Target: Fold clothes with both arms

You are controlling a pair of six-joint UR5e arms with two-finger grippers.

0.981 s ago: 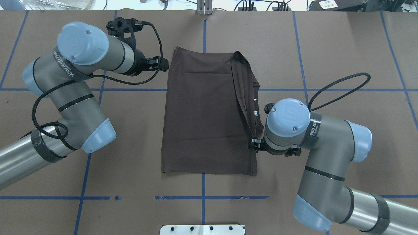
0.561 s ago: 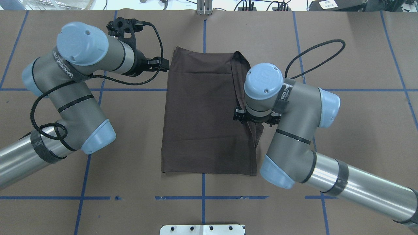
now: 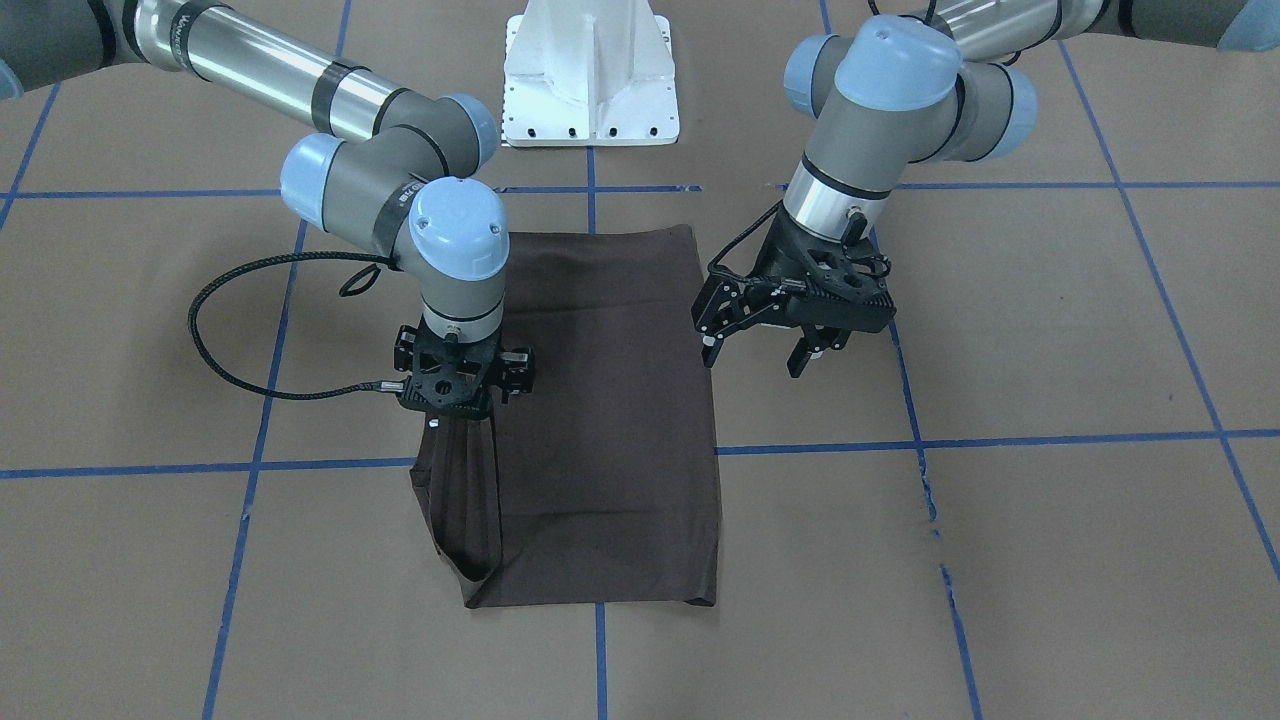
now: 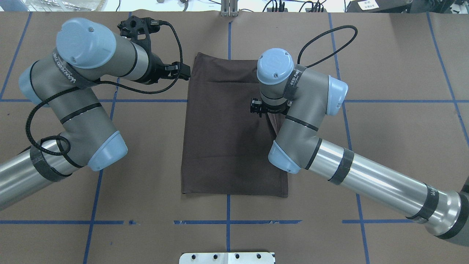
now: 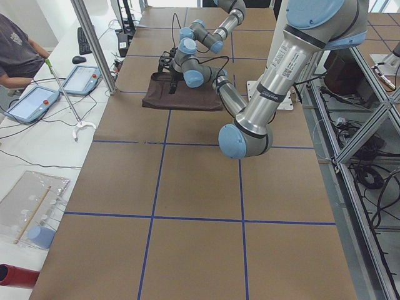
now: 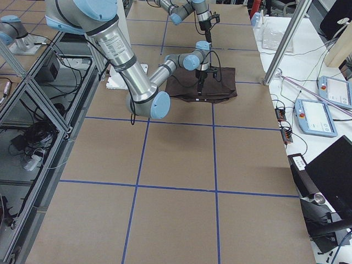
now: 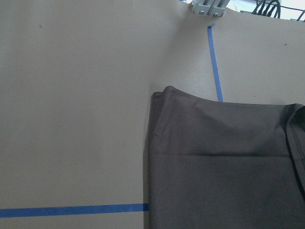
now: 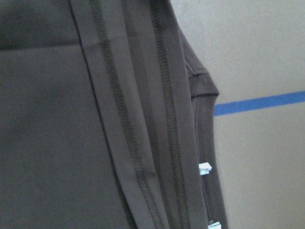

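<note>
The dark grey-brown T-shirt (image 4: 227, 146) lies folded into a long rectangle on the brown table; it also shows in the front view (image 3: 610, 440). My right gripper (image 3: 458, 412) is open, low over the shirt's folded sleeve-and-collar edge. In the overhead view this gripper is hidden under its wrist. The right wrist view shows stitched hems and a white neck tag (image 8: 205, 167). My left gripper (image 3: 755, 358) is open and empty, hovering beside the shirt's other long edge, near its far corner (image 4: 185, 72).
The white pedestal base (image 3: 590, 70) stands at the robot's side of the table. Blue tape lines (image 4: 227, 222) grid the brown surface. A metal post (image 4: 229, 9) is at the far edge. An operator (image 5: 15, 53) and tablets (image 5: 31, 103) are beyond the table.
My right arm has swung away from the robot and inward over the shirt. The left arm has barely shifted and stays open.
</note>
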